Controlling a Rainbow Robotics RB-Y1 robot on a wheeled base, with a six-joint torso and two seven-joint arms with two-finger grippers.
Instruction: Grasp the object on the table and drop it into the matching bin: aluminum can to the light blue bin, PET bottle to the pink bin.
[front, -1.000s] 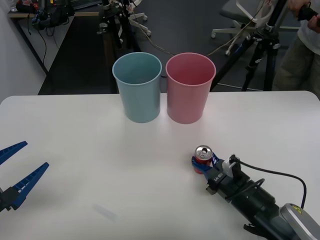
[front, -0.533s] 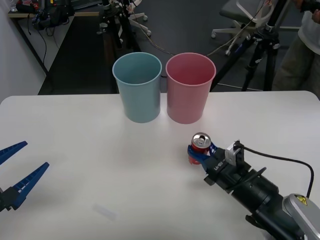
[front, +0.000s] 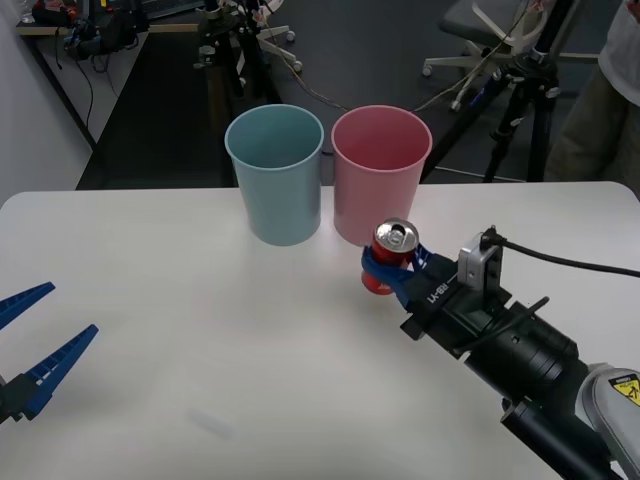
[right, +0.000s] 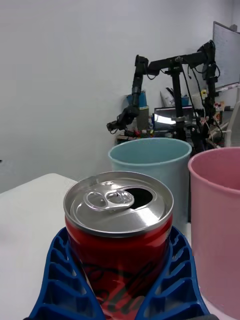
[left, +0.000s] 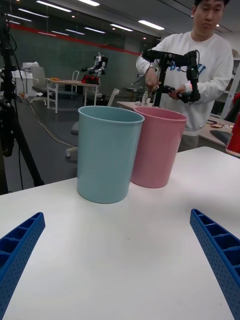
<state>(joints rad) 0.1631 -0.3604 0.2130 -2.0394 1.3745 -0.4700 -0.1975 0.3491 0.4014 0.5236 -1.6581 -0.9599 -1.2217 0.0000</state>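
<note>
The aluminum can (front: 389, 257) sits upright between the blue ribbed fingers of the right gripper (front: 392, 272), which are closed around its red body just below the silver top; the right wrist view shows both fingers (right: 60, 270) cupping the can (right: 119, 225) from either side, pull tab up and mouth open. From the front the can appears lifted clear of the table (front: 150, 300), though the gap beneath it is hard to confirm from that angle. It hangs just in front of the pink bin (front: 380, 175) it belongs in, close to that bin's wall, while the light blue bin (front: 275, 172) stands immediately to the robot's left of the pink one, the two almost touching. The left gripper (front: 30, 345) waits raised at the table's near left edge with its fingers spread wide and nothing between them. The main risk is the wrong bin: the light blue rim is right beside the pink one, so too long a sideways carry would drop the can there. A low carry could also knock the can or fingers into either rim and tip a light bin, and the grip on a smooth round can could slip if jolted.
</note>
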